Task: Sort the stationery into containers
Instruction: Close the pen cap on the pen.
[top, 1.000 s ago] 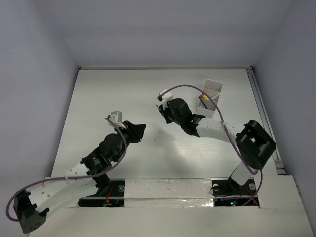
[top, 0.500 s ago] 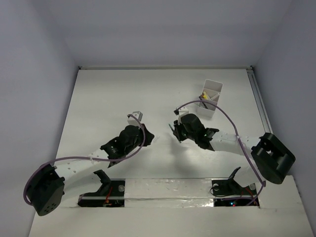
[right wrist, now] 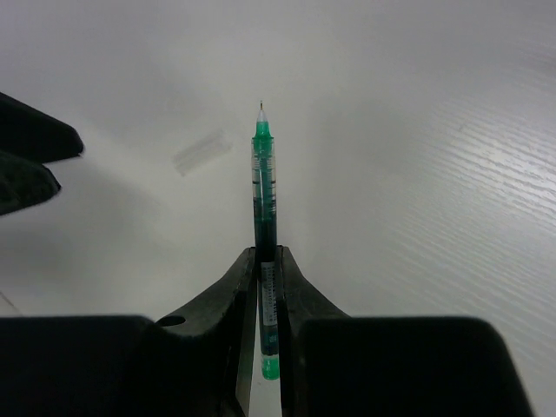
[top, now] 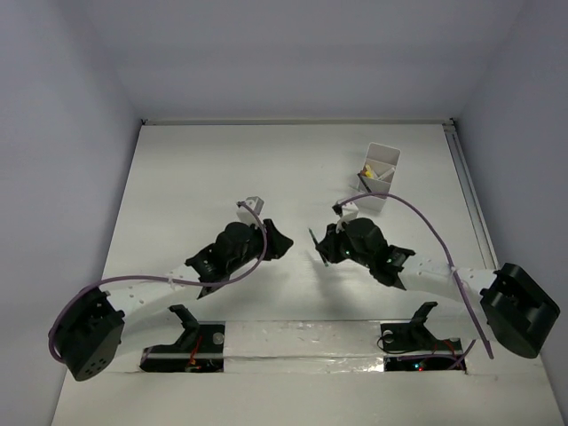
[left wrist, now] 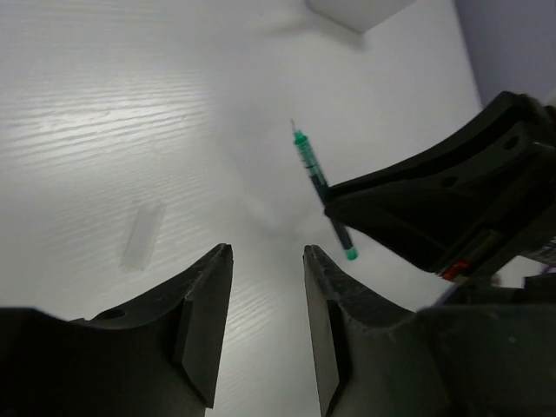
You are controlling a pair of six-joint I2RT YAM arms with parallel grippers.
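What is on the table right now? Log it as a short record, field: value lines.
left gripper: open, holding nothing
right gripper: shut on the green pen, bare tip pointing away from the fingers
clear piece: lying flat on the table, apart from both grippers
white box: far right part of the table, divided inside, a yellow-capped item in it

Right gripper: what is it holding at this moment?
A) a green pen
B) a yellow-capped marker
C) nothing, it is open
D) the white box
A: in the right wrist view the right gripper is shut on a green pen, gripped along the lower part of its barrel with its fine tip pointing away over the table.
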